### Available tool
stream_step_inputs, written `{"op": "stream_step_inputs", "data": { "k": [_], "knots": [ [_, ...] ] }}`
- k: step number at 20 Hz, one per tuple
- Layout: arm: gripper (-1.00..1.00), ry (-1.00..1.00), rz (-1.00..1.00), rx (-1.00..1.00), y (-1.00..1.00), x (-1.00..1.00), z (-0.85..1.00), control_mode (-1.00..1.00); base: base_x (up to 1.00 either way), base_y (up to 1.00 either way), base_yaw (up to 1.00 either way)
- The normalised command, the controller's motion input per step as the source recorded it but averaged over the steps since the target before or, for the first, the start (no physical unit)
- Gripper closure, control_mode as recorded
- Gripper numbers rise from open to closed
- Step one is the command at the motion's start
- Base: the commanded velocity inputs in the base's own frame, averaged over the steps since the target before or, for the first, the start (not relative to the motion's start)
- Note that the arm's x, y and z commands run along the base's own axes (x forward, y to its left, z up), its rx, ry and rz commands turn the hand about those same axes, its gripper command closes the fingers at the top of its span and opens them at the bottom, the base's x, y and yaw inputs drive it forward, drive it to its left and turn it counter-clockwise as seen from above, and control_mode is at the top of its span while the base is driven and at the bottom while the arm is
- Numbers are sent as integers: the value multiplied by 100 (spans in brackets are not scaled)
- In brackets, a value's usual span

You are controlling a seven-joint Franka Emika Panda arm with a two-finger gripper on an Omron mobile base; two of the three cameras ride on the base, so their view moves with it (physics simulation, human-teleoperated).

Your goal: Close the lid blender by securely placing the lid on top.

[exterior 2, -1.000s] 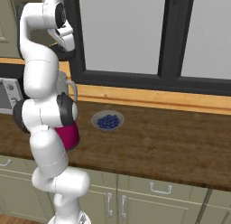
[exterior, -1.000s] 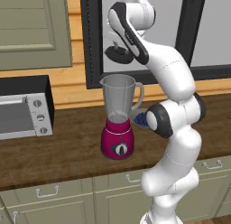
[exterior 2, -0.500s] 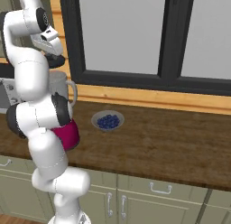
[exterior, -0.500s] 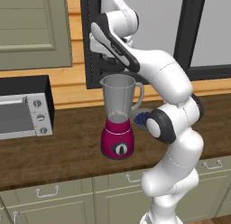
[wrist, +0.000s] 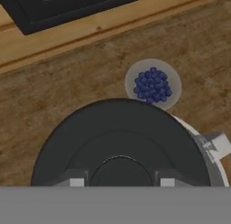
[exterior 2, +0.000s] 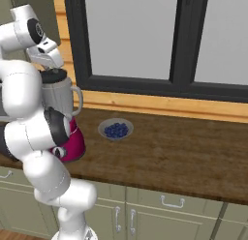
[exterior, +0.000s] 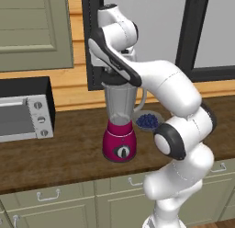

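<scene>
Now the placing step looks in hand: the gripper has its fingers pressed against the knob of the lid, holding it almost directly over the blender, whose jar rim peeks out on the right under the disc. Beyond and to the right sits a bowl of blueberries. Next, a small shift to the right and then a push down to seat the lid seems needed before letting go.
</scene>
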Motion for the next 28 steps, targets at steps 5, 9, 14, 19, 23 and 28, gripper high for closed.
{"op": "stream_step_inputs", "data": {
  "k": [5, 9, 14, 19, 23, 28],
  "knots": [
    [100, -7, 2, -8, -2, -2, -19, -100, 0, 0, 0],
    [100, -6, 0, -6, -6, 0, -6, -100, 0, 0, 0],
    [100, -7, 0, -2, -21, -22, 0, -100, 0, 0, 0],
    [100, -1, 0, 0, -3, -10, 0, -100, 0, 0, 0],
    [100, 0, 0, 0, -5, -36, 0, -100, 0, 0, 0],
    [100, 0, 0, 0, -3, -12, 0, -100, 0, 0, 0]
  ]
}}
